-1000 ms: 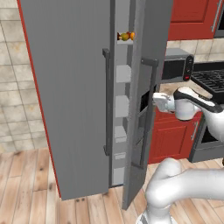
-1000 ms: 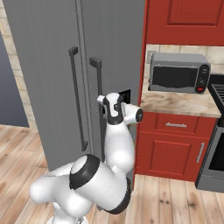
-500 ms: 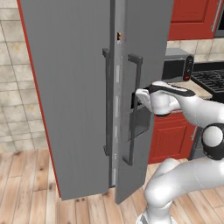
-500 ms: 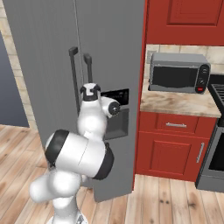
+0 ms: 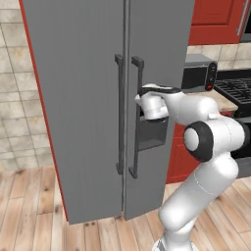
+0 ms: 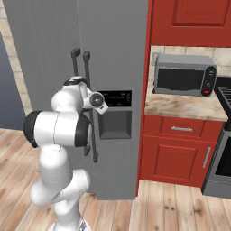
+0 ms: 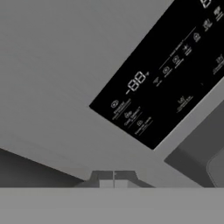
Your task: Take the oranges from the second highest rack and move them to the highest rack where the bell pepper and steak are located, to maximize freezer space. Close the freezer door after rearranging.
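Two doors: in the left base view the freezer door (image 5: 83, 98), with the dispenser, still stands slightly ajar, with only a thin seam between it and the other door.
Handles: two vertical bars, the freezer door's handle (image 5: 119, 112) just right of the seam, the other handle (image 5: 136, 117) just left of it.
Arm: white, rising from the lower right and bent toward the fridge; the hand lies at the dispenser recess (image 5: 149, 135), beside the right handle.
Gripper: its tips are hard to make out here, perhaps hidden against the door.
Background: a microwave (image 5: 198, 73) on the counter behind the arm, a red cabinet (image 5: 218, 19) above it.

Doors: in the right base view the other fridge door (image 6: 45, 45) is at left, closed, and the freezer door (image 6: 113, 45) with the dispenser at right, still slightly ajar.
Panel: a dark control panel (image 6: 116, 98) above the recess (image 6: 115, 124).
Arm: elbow low at left, wrist reaching up to the handles (image 6: 83, 67) at panel height.
Surroundings: microwave (image 6: 182, 74) on a stone counter (image 6: 185, 106), red base cabinets (image 6: 178, 149) below, wood floor (image 6: 158, 207).

Gripper: in the hand view the gripper (image 7: 113, 177) shows at the bottom, fingertips (image 7: 101, 176) pressed together and holding nothing.
Panel: the control panel (image 7: 166, 74) runs slantwise across the grey door face (image 7: 57, 65), close ahead of the tips.
Recess: a darker corner at the lower right (image 7: 197, 162).
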### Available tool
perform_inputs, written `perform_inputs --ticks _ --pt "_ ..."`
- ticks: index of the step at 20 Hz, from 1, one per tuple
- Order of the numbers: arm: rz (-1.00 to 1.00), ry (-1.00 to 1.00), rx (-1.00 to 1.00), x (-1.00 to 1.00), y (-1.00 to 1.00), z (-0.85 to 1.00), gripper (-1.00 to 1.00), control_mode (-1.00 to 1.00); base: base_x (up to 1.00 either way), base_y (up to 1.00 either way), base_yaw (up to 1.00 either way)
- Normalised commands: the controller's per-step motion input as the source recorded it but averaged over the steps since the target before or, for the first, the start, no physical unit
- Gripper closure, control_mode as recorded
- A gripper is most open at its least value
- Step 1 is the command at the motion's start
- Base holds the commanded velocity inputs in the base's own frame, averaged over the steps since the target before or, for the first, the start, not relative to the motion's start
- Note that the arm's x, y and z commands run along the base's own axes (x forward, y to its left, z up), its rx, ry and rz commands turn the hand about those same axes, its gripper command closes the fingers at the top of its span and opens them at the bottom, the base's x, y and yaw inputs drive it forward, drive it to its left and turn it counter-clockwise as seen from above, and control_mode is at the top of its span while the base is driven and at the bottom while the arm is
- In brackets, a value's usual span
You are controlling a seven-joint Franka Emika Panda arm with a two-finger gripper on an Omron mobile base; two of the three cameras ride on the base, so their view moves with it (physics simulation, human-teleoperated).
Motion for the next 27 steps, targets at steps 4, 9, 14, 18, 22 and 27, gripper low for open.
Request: perform_inputs --ticks 4,9,14,18,22,27 --pt "-0.09 0.15 0.00 0.42 0.10 0.23 1.00 -1.00 0.00 0.00 0.00" --pt "-0.04 0.14 0.03 0.39 0.00 0.29 1.00 -1.00 0.00 0.00 0.00" --pt "-0.02 0.12 0.05 0.44 0.00 0.29 1.00 -1.00 0.00 0.00 0.00" --pt "-0.01 0.10 0.07 0.59 0.00 0.23 1.00 -1.00 0.00 0.00 0.00" --pt "0.00 0.13 0.07 0.59 0.00 0.19 1.00 -1.00 0.00 0.00 0.00" --pt "-0.01 0.11 0.05 0.42 0.04 0.07 1.00 -1.00 0.00 0.00 0.00"
